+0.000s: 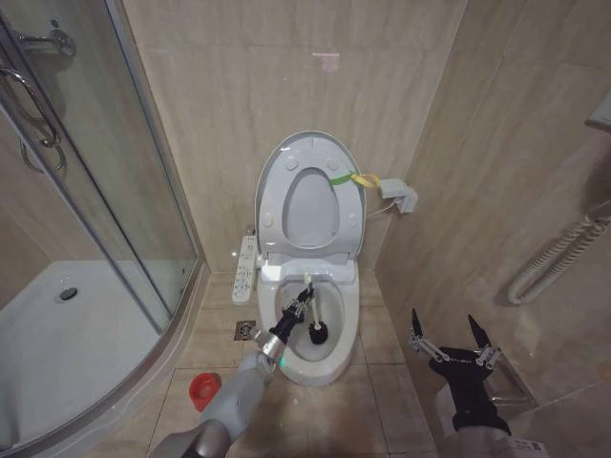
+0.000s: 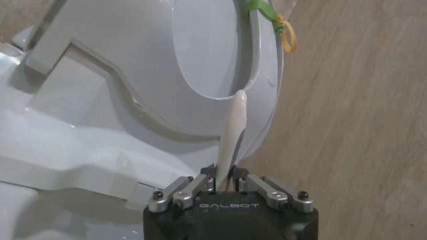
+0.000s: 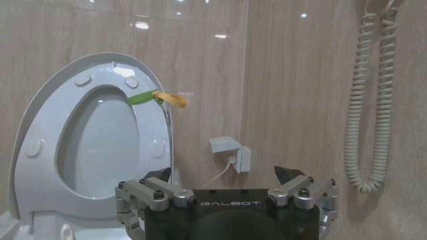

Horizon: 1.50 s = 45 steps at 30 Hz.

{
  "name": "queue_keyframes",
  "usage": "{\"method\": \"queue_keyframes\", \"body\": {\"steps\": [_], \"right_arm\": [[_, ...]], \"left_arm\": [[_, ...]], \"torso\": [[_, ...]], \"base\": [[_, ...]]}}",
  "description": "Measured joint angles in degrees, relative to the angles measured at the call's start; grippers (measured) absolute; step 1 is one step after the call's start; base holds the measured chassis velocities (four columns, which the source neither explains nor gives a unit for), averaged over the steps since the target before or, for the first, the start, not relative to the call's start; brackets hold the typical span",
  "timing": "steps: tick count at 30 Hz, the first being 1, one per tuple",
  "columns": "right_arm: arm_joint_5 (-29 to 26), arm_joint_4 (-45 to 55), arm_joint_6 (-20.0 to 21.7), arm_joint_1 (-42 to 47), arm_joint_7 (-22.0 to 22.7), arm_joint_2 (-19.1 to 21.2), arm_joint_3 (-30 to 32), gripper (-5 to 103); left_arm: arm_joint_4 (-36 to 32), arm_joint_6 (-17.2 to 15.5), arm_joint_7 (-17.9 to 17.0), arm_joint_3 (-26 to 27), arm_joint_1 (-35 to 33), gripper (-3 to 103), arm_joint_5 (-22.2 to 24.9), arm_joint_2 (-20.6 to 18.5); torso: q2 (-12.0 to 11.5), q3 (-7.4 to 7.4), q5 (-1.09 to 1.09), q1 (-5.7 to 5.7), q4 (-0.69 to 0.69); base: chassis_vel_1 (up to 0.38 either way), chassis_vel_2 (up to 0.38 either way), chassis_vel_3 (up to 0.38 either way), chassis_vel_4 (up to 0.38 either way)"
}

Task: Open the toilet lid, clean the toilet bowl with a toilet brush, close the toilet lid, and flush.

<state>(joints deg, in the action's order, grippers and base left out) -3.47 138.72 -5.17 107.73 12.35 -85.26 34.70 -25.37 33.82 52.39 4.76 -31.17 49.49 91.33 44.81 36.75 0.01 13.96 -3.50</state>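
My left gripper is clamped on the toilet brush, its head below the fingers inside the toilet bowl. Toilet lid is up; scrubbing underway, closing and flushing remain. Right gripper waits, fingers apart.

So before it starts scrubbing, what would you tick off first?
1. Toilet lid raised against the wall: ok.
2. Left gripper shut on the toilet brush handle: ok.
3. Bristle head down inside the toilet bowl: ok.
4. Bristles touching the ceramic: cannot tell.
5. Right gripper open and waiting beside the toilet, away from the bowl: ok.
6. Red holder cup on the floor by the shower, ready for the brush's return: ok.
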Motion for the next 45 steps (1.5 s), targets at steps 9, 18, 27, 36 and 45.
{"method": "queue_keyframes", "body": {"steps": [9, 18, 27, 36, 45], "right_arm": [[0.0, 0.0, 0.0, 0.0, 0.0, 0.01, 0.0, 100], [0.0, 0.0, 0.0, 0.0, 0.0, 0.01, 0.0, 100], [0.0, 0.0, 0.0, 0.0, 0.0, 0.0, 0.0, 100], [0.0, 0.0, 0.0, 0.0, 0.0, 0.0, 0.0, 100], [0.0, 0.0, 0.0, 0.0, 0.0, 0.0, 0.0, 100]], "left_arm": [[-3.46, -0.23, -1.58, 1.55, 4.85, 15, 4.54, 0.81], [-1.29, -0.21, -0.29, 0.89, 1.42, 15, 2.66, 0.81], [-1.59, -0.21, 0.26, 0.61, 0.28, 15, 2.03, -0.01], [-4.06, -0.35, -0.63, 0.35, 2.71, 15, 3.64, 0.58], [-2.25, 0.25, 0.8, -0.51, -1.43, 15, -0.23, 0.8]], "torso": [[-0.01, 0.02, 0.0, 0.02, -0.04], [-0.01, 0.02, -0.02, 0.02, 0.0], [0.0, 0.02, -0.01, 0.01, -0.01], [-0.01, 0.02, -0.02, 0.02, -0.03], [0.01, -0.02, -0.01, -0.01, 0.0]], "base": [[0.0, 0.0, 0.0, 0.0], [0.0, 0.0, 0.0, 0.0], [0.0, 0.0, 0.0, 0.0], [0.0, 0.0, 0.0, 0.0], [0.0, 0.0, 0.0, 0.0]]}}
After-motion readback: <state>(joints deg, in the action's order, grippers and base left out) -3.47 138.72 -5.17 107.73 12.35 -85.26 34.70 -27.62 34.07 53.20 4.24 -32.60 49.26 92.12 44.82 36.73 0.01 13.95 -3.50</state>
